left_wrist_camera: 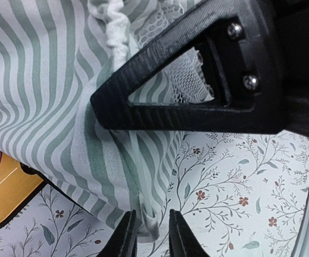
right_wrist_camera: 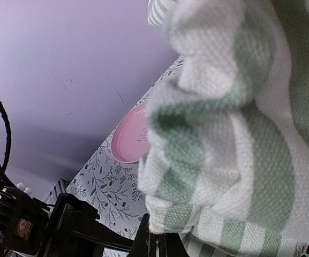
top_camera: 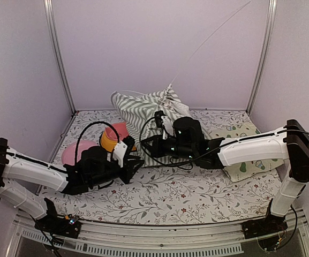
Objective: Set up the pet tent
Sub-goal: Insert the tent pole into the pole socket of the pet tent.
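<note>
Striped sage-green and white fabric lies in a collapsed heap at the middle of the tabletop (top_camera: 197, 198), towards the back: this is the pet tent (top_camera: 143, 110), not yet standing. One thin white pole (top_camera: 208, 43) rises from its top and slants up to the right. The left claw (left_wrist_camera: 153, 235) reaches in from the left at the tent's near edge, its jaws narrow but still open around a corner of the striped fabric. The right claw (right_wrist_camera: 155, 245) comes in from the right, just beside the left one, pinched tight on a bunch of the same fabric, which hangs close before its wrist camera. An orange bowl (top_camera: 110, 140) and a pink dish (top_camera: 76, 152) sit left of the tent, the bowl touching its edge. A pale mat (top_camera: 245, 167) with green prints lies to the right, under the right arm.
</note>
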`<state>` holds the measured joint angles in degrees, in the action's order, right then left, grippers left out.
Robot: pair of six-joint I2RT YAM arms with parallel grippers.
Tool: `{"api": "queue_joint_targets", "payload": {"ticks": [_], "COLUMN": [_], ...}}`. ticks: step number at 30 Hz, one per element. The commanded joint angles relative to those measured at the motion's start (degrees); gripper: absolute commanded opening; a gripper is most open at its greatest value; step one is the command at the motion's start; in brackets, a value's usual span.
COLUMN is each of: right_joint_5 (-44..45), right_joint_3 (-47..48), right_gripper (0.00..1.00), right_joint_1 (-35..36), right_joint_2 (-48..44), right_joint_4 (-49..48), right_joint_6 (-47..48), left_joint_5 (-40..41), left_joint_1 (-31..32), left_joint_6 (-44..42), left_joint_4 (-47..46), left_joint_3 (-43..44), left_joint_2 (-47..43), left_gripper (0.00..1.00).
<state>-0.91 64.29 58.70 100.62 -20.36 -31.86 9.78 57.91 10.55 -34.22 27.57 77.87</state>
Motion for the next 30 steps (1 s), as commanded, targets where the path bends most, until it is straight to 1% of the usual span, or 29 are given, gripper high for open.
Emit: {"api": "queue_joint_targets", "payload": {"ticks": [1, 4, 9, 15, 22, 30], "right_joint_5": [0.07, 0.11, 0.12, 0.03, 1.47, 4.54], "right_joint_3": [0.83, 0.80, 0.75, 0.59, 0.48, 1.75], "right_gripper": [0.00, 0.00, 0.00, 0.00, 0.00, 0.00], "right_joint_1": [-0.29, -0.36, -0.30, -0.31, -0.13, 1.93], "right_joint_2": [1.01, 0.98, 1.02, 1.07, 1.58, 2.97], "right_joint_4": [1.31, 1.33, 1.30, 1.29, 1.76, 2.85], "right_joint_6": [1.09, 1.11, 1.10, 1.09, 2.07, 4.84], "left_joint_5": [0.80, 0.77, 1.17, 1.72, -0.04, -1.01], "left_joint_1": [-0.36, -0.38, -0.38, -0.38, -0.09, -0.23], "left_joint_6": [-0.61, -0.55, -0.63, -0.61, -0.79, -1.08], "left_joint_4": [0.98, 0.93, 0.99, 1.35, 1.62, 5.33], "left_joint_3": [1.77, 1.87, 2.00, 2.12, 2.49, 5.80], "left_joint_2": [1.12, 1.28, 1.33, 1.21, -2.51, -8.55], "left_gripper": [0.23, 0.21, 0.14, 0.00, 0.00, 0.00]}}
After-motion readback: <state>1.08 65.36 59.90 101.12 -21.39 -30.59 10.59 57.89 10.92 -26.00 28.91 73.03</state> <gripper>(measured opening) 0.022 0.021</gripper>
